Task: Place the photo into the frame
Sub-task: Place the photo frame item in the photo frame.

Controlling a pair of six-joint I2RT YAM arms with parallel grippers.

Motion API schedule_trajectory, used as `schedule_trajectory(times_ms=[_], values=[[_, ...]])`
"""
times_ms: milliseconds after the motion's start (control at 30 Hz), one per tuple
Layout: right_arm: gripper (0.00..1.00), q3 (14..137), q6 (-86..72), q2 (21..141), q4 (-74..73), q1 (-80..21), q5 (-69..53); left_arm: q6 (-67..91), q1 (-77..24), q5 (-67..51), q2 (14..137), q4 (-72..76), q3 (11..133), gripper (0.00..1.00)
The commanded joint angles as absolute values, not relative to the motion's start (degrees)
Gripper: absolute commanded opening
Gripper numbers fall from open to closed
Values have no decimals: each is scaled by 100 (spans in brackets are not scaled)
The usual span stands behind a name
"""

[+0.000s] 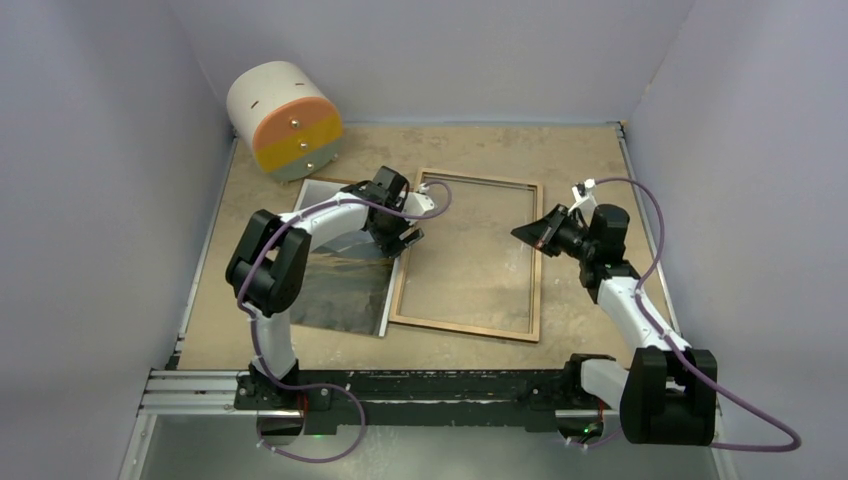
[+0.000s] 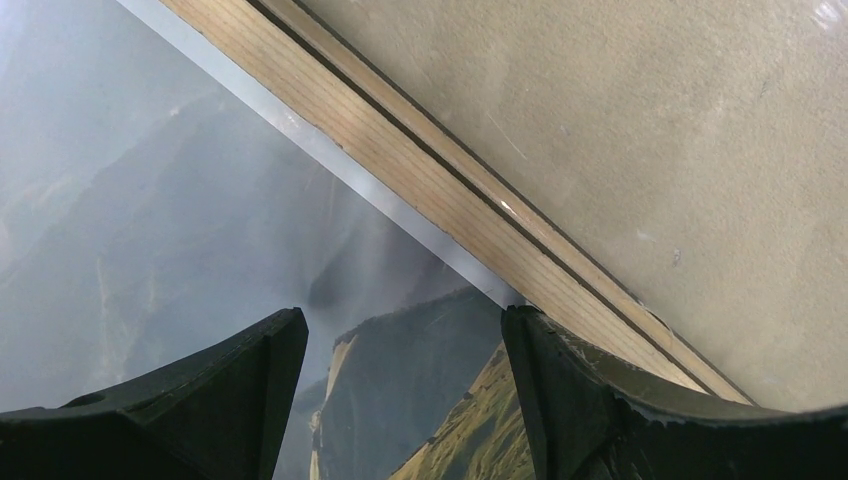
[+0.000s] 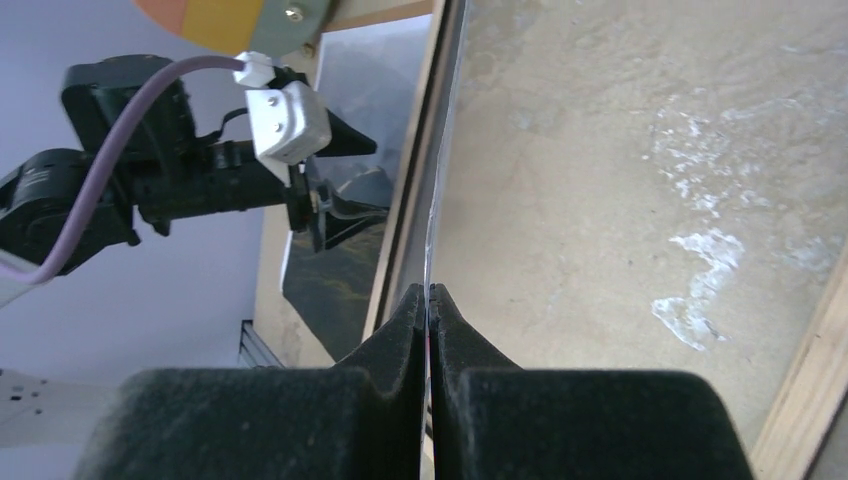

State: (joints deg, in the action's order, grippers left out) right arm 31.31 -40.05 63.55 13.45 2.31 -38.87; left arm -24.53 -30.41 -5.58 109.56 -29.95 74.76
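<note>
Photo (image 1: 345, 290): flat on the table (image 1: 590, 160), picture side up, just left of the frame (image 1: 460, 327). Long right edge against, or all but against, the frame's left rim; not yet inside.

Frame: back up, wood-coloured rim showing, pane bare.

Left gripper (image 1: 408, 240): above the photo's right edge, beside the frame's left rim. Fingers spread wide, holding nothing.

Right gripper (image 1: 518, 232): over the frame's right half, fingers pressed together. Thin bright line running up from the tips in the wrist view; held edge or rim lip, impossible to tell.

White drum (image 1: 285, 120) with orange-and-yellow end: beyond the frame's far-left corner.

Likely step: taking up the photo. Lower with one finger outside the edge and nip only the margin. Lift shallowly to avoid a crease, steer clear of the rim, then turn the picture side toward the pane.
</note>
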Motion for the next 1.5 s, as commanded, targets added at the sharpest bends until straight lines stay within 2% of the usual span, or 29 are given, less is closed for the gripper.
schedule_trajectory(times_ms=[0,433,767,933,1133,1267,1400,1467], values=[[0,2981,-4394,6245,2107,190,-4530,-2355,-3014,-852,11013,-3047,7573,76],[0,2962,-4680,6618,2221,193,-4509,-2437,-3013,-896,11005,-3086,7597,76],[0,2646,-6255,6955,4095,188,-4923,-2500,-3010,-960,10945,-3041,7559,76],[0,2532,-6457,7185,4375,176,-4880,-2562,-3010,-1095,10795,-2986,7475,76],[0,2636,-6113,7311,3950,168,-4830,-2597,-3000,-1070,10819,-2997,7521,76],[0,2862,-5276,7186,2659,167,-4402,-2599,-3007,-1027,10836,-2997,7541,76],[0,3068,-4739,7034,1121,176,-3367,-2648,-3007,-908,10866,-2992,7540,76],[0,3117,-4603,7083,1040,176,-3183,-2663,-3006,-844,10891,-2960,7556,76]])
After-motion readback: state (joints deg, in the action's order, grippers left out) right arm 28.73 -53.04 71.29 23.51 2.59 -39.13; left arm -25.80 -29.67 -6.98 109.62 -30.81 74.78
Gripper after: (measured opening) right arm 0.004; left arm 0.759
